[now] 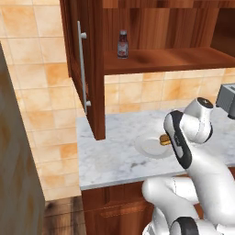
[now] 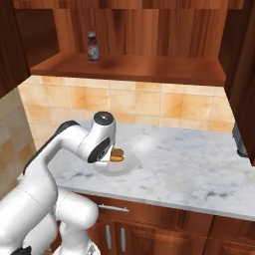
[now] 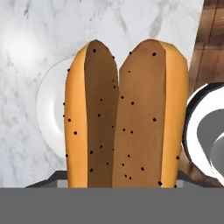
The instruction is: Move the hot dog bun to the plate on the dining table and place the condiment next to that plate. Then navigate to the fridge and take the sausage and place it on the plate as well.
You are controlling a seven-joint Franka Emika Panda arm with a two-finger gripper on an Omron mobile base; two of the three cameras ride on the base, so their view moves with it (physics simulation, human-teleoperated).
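The hot dog bun (image 3: 124, 118), tan-orange with a lengthwise split and dark specks, looms large and close in the hand view, held a little above a pale plate. My gripper (image 2: 110, 159) is shut on it, and the bun hides the fingertips. From the base views the bun (image 1: 164, 139) (image 2: 117, 155) peeks out beside the white hand, low over the counter. The condiment (image 1: 122, 44) (image 2: 92, 46), a small dark red bottle with a grey cap, stands upright on the wooden shelf above. The dark plate, dining table, fridge and sausage are out of view.
A pale whitish plate (image 1: 150, 149) (image 2: 124, 167) (image 3: 48, 109) lies on the marble counter (image 1: 110, 156) backed by orange tiles. An open wooden cabinet door (image 1: 94, 69) with a bar handle hangs over the counter's left end. A grey appliance (image 1: 227, 101) stands at the right.
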